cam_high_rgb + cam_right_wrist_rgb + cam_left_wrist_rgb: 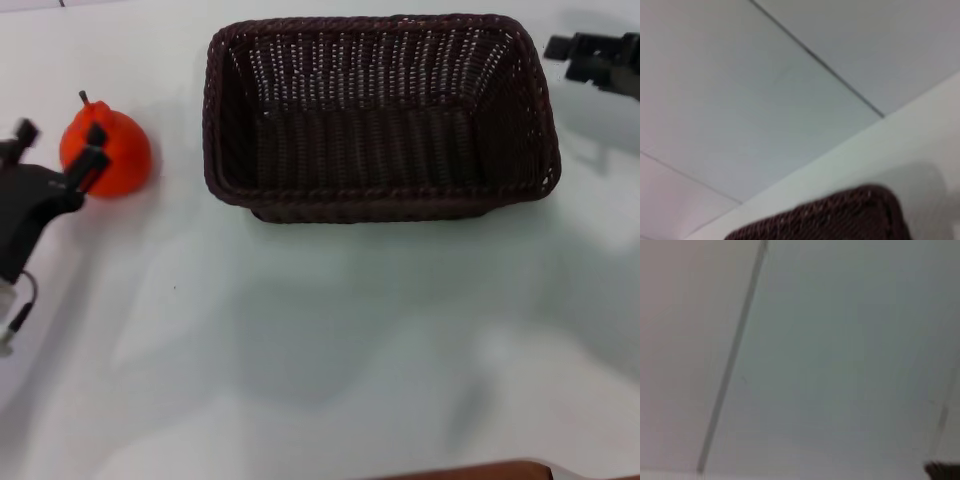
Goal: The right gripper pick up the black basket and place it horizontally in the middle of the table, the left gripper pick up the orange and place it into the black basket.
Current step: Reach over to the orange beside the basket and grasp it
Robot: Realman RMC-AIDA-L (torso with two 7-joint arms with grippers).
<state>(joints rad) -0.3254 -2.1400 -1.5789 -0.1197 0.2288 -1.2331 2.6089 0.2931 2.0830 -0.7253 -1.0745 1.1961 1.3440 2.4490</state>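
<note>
The black basket (380,115) stands upright and empty on the white table (330,330), lengthwise across the middle. One rim corner also shows in the right wrist view (840,215). The orange (115,155) sits on the table left of the basket, apart from it. My left gripper (58,143) is open at the orange's left side, well above the table. One knobbed finger (95,150) shows in front of the fruit and the other (24,131) stands off to its left. My right gripper (600,58) hovers off the basket's far right corner, holding nothing.
A brown edge (470,470) shows at the table's near side. The left wrist view shows pale surface with thin seams and a dark bit of the basket at the lower right corner.
</note>
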